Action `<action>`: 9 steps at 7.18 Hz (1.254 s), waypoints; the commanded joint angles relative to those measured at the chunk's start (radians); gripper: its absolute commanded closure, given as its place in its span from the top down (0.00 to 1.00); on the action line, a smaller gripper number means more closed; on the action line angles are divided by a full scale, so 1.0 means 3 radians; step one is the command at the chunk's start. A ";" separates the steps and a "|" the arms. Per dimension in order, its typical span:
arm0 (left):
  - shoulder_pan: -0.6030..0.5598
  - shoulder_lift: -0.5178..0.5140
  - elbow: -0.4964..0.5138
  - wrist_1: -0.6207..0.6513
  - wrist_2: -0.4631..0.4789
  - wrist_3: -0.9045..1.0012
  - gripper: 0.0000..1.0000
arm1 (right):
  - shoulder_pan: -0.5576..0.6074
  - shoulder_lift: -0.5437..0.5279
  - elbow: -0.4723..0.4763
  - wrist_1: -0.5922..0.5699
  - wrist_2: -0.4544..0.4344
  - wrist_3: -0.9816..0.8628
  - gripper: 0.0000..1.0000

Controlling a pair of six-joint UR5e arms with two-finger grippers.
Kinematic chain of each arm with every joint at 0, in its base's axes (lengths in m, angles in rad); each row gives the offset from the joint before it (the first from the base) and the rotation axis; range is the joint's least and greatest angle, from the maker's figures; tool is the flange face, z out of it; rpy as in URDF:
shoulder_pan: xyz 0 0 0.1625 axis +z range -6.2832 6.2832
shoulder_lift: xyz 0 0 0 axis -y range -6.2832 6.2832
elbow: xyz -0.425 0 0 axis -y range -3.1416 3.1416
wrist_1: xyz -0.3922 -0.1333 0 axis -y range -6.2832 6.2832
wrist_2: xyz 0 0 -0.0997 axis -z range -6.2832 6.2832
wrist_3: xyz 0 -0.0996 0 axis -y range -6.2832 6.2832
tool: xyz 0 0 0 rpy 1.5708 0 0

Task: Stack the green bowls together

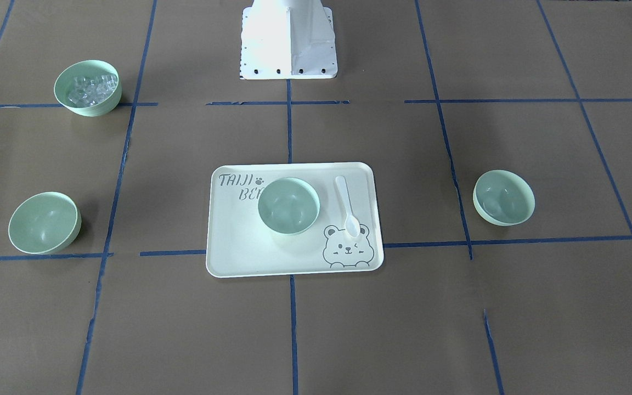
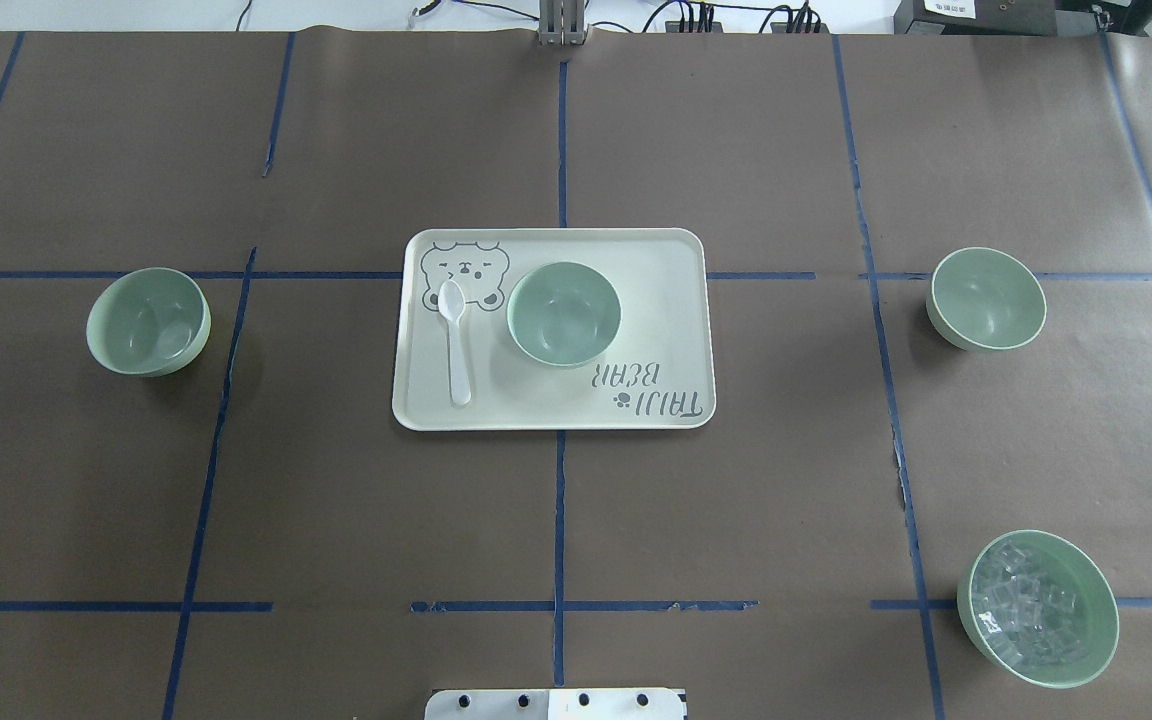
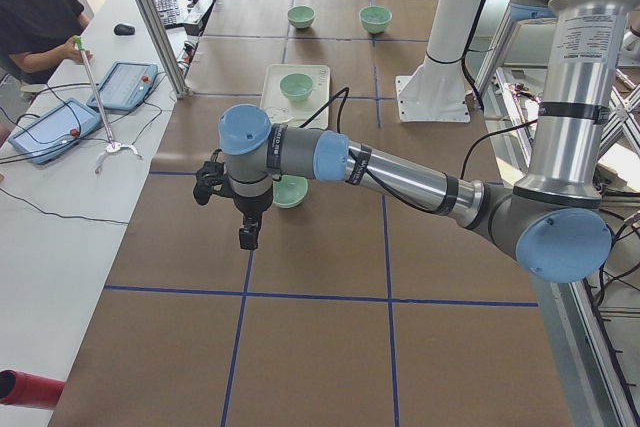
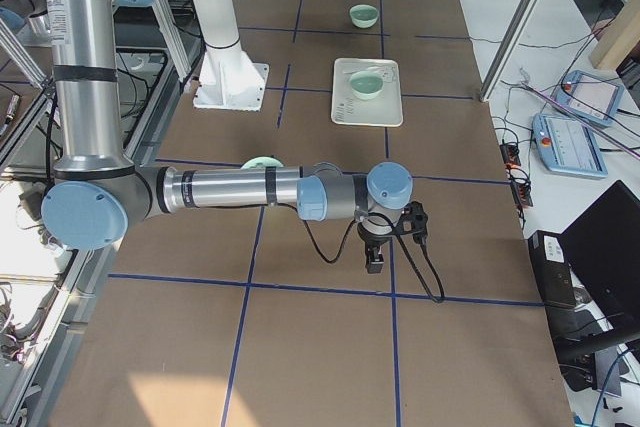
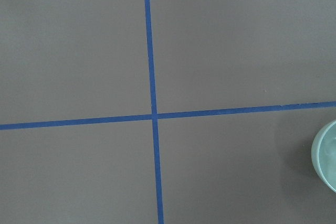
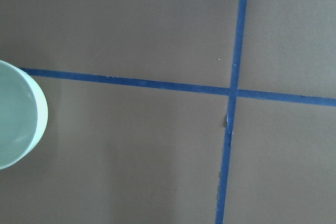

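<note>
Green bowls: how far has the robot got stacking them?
Nothing stacked yet. The middle bowl sits on the tray; the left bowl and right bowl rest on the table, all apart. Neither the left gripper nor the right gripper holds one. All stacking remains.

tray: 1 spoon on it | separate bowl: clear chunks, maybe ice

The small round mint-green plastic bowls look smooth and softly glossy; the brown paper-covered desk is matt.

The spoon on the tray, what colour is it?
The spoon is plain white, clearest in the overhead exterior view.
</note>
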 commanded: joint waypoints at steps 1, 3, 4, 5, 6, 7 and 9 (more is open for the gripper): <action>0.0408 0.0032 0.0014 -0.0514 -0.0165 -0.0057 1.00 | -0.0721 0.0118 -0.0024 0.0758 -0.0039 0.0935 1.00; 0.0425 0.0038 -0.0006 -0.0532 -0.0165 -0.0133 1.00 | -0.1141 0.0160 -0.0141 0.1567 -0.0539 0.2041 1.00; 0.0425 0.0038 -0.0011 -0.0537 -0.0165 -0.0134 1.00 | -0.1239 0.0252 -0.0273 0.1641 -0.0622 0.2376 1.00; 0.0425 0.0038 -0.0021 -0.0537 -0.0165 -0.0134 1.00 | -0.1261 0.0278 -0.0376 0.1652 -0.0623 0.2399 0.99; 0.0425 0.0033 -0.0027 -0.0537 -0.0165 -0.0139 1.00 | -0.1266 0.0283 -0.0453 0.1657 -0.0623 0.2404 0.94; 0.0425 0.0033 -0.0032 -0.0537 -0.0165 -0.0139 1.00 | -0.1327 0.0293 -0.0494 0.1658 -0.0628 0.2405 0.73; 0.0425 0.0038 -0.0057 -0.0537 -0.0160 -0.0134 1.00 | -0.1358 0.0385 -0.0515 0.1658 -0.0638 0.2415 0.00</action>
